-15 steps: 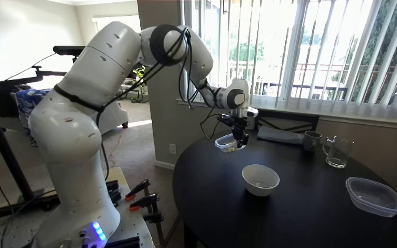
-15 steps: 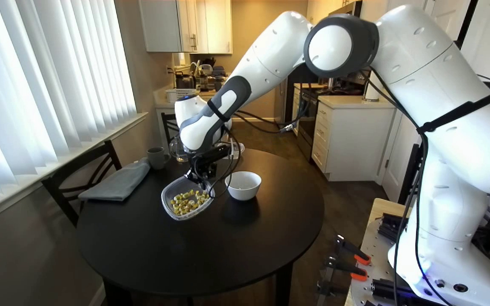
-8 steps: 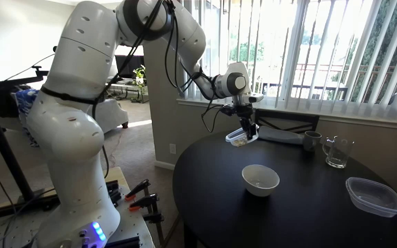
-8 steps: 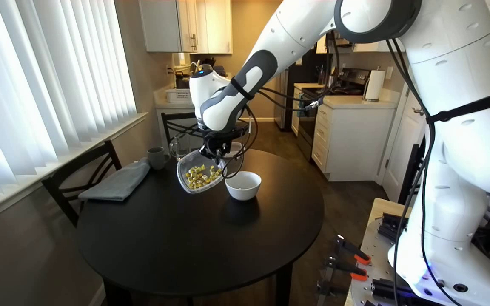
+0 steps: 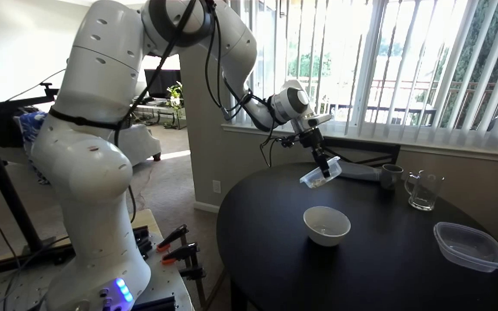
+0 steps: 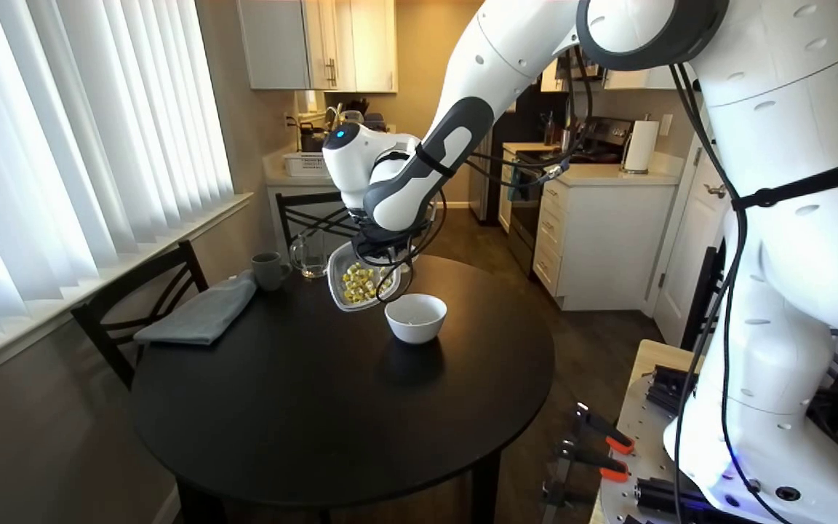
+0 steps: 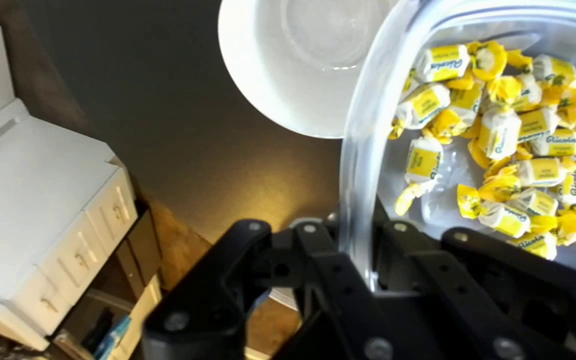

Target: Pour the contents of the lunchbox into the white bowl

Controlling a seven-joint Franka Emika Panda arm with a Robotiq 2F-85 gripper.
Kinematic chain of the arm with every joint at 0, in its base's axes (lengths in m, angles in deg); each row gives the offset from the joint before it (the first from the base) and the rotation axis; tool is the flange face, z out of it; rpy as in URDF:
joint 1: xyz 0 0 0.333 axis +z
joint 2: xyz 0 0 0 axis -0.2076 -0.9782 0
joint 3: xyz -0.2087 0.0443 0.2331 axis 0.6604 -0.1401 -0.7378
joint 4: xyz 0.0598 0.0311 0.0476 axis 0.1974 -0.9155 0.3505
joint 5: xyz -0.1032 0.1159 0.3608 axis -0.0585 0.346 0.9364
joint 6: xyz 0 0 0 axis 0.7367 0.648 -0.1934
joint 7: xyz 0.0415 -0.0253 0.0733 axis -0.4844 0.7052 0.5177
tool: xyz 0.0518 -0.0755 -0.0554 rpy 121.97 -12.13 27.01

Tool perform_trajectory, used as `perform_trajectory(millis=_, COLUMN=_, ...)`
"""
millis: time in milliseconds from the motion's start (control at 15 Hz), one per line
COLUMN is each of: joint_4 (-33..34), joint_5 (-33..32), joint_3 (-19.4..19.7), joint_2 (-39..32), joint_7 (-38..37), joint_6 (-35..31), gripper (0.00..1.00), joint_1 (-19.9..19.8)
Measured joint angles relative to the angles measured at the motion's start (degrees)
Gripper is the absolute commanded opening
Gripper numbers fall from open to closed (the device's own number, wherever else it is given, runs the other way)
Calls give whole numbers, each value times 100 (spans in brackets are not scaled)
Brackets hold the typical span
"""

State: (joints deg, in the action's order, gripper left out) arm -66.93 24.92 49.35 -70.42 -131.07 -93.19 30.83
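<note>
My gripper (image 5: 324, 169) is shut on one rim of the lunchbox (image 5: 312, 179) and holds it in the air above the table. In the wrist view the lunchbox rim (image 7: 363, 140) passes between the fingers (image 7: 358, 240). The clear lunchbox is tilted, and its yellow-and-white wrapped candies (image 7: 500, 132) lie inside. The lunchbox also shows in an exterior view (image 6: 336, 282), partly behind cables. The white bowl (image 5: 326, 236) stands upright on the table, with nothing seen inside. The bowl is lower than the lunchbox and beside it, also in the wrist view (image 7: 273, 90).
The round black table (image 5: 270, 259) also bears a larger clear container (image 5: 469, 255), a glass mug (image 5: 424, 192), a grey cup (image 5: 391, 176) and a folded grey cloth (image 6: 201, 313). Dark chairs (image 6: 164, 284) stand by the table. Cables hang near the wrist.
The arm has risen and carried the lunchbox closer to the bowl's side, rightward in both exterior views. The lunchbox has tipped more steeply in the last half second. The bowl has not moved.
</note>
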Motion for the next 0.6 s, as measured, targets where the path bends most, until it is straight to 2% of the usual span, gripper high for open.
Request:
perform_trajectory(millis=267, joint_4=8, joint_5=-750, joint_3=-99, joint_2=0, joint_7=-1212, joint_6=1062, gripper=3, joint_1=54)
perform_trajectory(millis=600, joint_4=52, joint_5=-1119, joint_3=-424, joint_2=0, joint_7=-2002, joint_6=2717, gripper=3, joint_1=-89)
